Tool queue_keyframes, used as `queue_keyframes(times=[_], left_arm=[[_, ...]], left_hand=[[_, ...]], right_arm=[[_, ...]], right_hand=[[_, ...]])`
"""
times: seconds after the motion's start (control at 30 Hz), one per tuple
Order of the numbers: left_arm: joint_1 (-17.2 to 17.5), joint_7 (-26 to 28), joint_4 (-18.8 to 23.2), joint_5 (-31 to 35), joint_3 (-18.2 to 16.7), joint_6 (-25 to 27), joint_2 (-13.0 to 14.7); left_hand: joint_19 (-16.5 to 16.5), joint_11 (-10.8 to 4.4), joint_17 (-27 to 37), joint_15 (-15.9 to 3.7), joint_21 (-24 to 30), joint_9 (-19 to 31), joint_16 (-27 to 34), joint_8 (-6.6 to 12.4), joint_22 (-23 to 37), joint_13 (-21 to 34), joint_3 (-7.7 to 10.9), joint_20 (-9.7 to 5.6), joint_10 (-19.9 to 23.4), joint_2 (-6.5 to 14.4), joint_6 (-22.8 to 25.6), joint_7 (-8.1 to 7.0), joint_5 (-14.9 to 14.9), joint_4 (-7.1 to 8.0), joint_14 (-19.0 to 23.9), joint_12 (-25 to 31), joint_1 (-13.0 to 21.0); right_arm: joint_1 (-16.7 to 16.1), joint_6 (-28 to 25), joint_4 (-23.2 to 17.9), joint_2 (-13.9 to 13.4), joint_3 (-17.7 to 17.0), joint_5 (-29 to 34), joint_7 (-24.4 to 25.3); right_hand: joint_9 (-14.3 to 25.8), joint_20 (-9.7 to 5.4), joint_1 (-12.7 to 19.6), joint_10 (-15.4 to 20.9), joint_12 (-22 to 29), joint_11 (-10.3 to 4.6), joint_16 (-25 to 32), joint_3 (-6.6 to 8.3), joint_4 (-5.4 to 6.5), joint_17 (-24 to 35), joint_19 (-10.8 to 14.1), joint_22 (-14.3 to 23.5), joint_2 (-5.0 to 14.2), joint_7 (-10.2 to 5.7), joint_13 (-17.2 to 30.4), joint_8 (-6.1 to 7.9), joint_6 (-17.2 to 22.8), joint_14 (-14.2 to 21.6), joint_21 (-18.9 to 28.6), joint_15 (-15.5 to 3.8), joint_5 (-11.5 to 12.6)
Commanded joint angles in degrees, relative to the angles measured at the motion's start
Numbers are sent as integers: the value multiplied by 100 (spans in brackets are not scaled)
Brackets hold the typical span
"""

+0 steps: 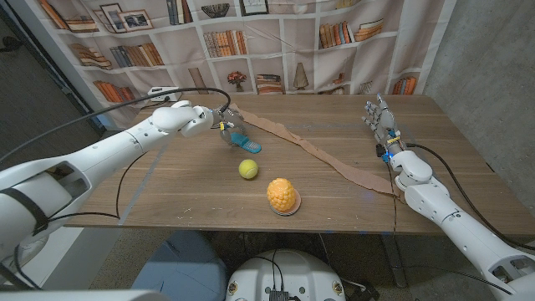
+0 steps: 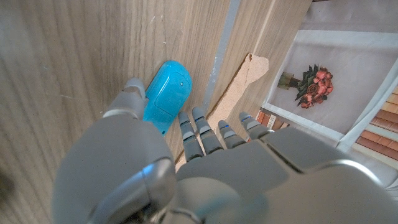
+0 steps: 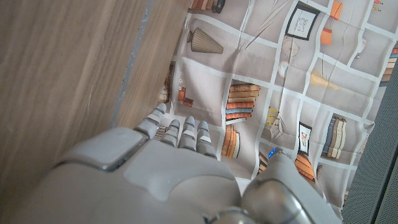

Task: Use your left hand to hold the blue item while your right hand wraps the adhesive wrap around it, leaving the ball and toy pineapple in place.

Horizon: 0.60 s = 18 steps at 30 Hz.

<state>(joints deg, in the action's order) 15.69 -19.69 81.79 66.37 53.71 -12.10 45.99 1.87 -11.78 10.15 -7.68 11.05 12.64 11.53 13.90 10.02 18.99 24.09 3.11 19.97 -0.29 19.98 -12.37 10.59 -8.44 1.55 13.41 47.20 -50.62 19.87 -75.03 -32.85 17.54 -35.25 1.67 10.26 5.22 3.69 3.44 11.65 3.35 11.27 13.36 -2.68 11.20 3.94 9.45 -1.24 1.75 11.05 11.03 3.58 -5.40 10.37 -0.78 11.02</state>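
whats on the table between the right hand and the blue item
In the head view, the tan adhesive wrap lies stretched across the wooden table between the right hand and the blue item, which sits by the left hand.

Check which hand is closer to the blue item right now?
Left. The left hand is right at the blue item, fingers reaching over it. The right hand stands far across the table, near the right edge, fingers apart.

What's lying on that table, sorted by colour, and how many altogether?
Blue: 1, the blue item
Yellow-green: 1, the ball
Orange: 1, the toy pineapple
Tan: 1, the wrap
White: 1, the power socket box
Total: 5
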Motion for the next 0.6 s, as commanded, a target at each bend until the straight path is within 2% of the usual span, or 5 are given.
queue_keyframes(times=[0.03,0.13,0.3,0.6], left_arm=[[-34,98,-115,-82,72,-25,-45],[-27,161,-130,-94,80,-26,-39],[-17,190,-142,-98,101,-21,-29],[-18,185,-201,-87,151,-2,-47]], left_hand=[[27,22,5,-3,38,9,15,38,15,29,-27,28,93,55,79,40,-12,-1,85,38,-20],[52,24,3,-6,44,1,16,80,18,7,-53,42,234,60,219,114,-9,5,132,71,-42],[93,19,2,-24,54,-11,23,96,20,-25,-80,41,407,72,314,92,-7,9,195,101,-61],[88,27,1,-27,46,-25,13,59,22,-55,-105,39,401,78,284,96,-8,14,203,66,-80]], right_arm=[[18,-36,-30,-14,8,16,24],[28,-58,-32,-7,13,13,32],[58,-45,5,15,32,18,9],[83,-64,18,19,51,38,15]], right_hand=[[25,23,10,12,-18,-3,2,11,-53,12,-27,25,62,-13,15,2,48,-55,24,-23,30],[25,25,8,15,-16,2,2,9,-53,12,-32,25,63,-10,15,5,57,-58,23,-21,29],[25,27,6,15,-16,2,2,7,-55,12,-34,25,63,-18,15,5,59,-60,24,-24,29],[25,35,6,14,-15,-5,-4,5,-59,12,-52,25,68,-29,15,12,82,-82,21,-11,30]])
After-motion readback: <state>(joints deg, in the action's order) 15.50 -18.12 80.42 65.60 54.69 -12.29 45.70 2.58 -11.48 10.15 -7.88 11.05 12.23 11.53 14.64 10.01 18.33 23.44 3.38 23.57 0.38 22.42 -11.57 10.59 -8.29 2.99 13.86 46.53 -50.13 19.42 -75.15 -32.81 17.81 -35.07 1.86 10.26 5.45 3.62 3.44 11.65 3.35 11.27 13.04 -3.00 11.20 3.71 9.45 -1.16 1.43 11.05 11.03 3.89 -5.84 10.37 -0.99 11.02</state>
